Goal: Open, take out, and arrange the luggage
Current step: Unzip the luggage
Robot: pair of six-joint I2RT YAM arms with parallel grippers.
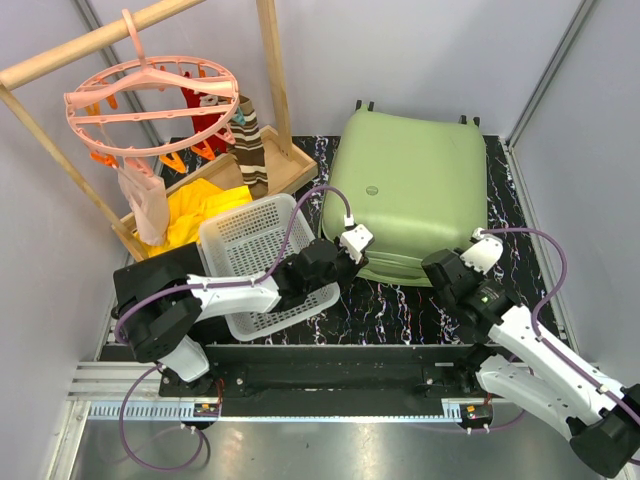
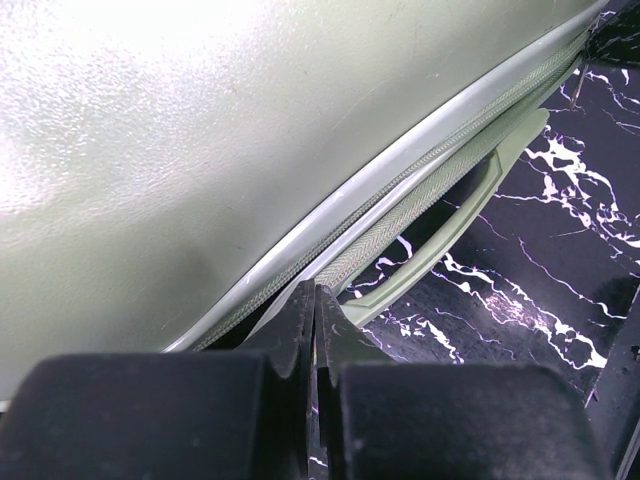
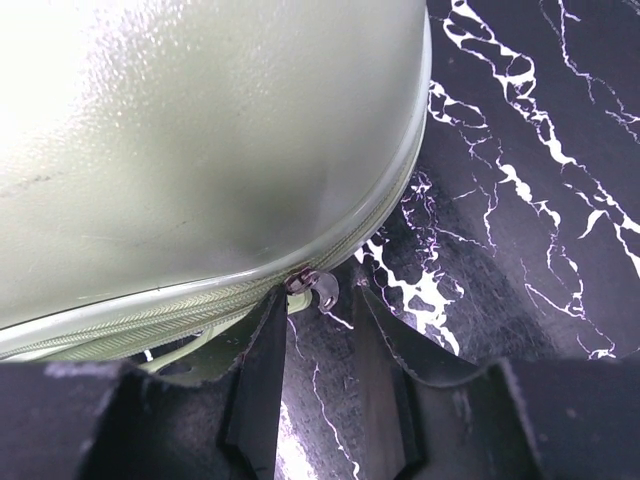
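Note:
The light-green luggage point(image 1: 410, 190) lies flat and closed on the black marble mat. My left gripper point(image 1: 352, 258) is shut and empty at its near-left edge; in the left wrist view its tips point(image 2: 315, 295) touch the zipper seam point(image 2: 420, 165) beside the green handle point(image 2: 440, 235). My right gripper point(image 1: 452, 268) is open at the near-right corner. In the right wrist view its fingers point(image 3: 318, 300) straddle the metal zipper pull point(image 3: 318, 288), which hangs from the seam of the luggage point(image 3: 200, 130) between the tips, not clamped.
A white perforated basket point(image 1: 262, 262) sits left of the suitcase under my left arm. A wooden rack point(image 1: 270, 70) with a pink hanger ring point(image 1: 150, 100), a striped cloth and yellow cloth point(image 1: 200, 205) stands at the back left. Grey walls enclose the table.

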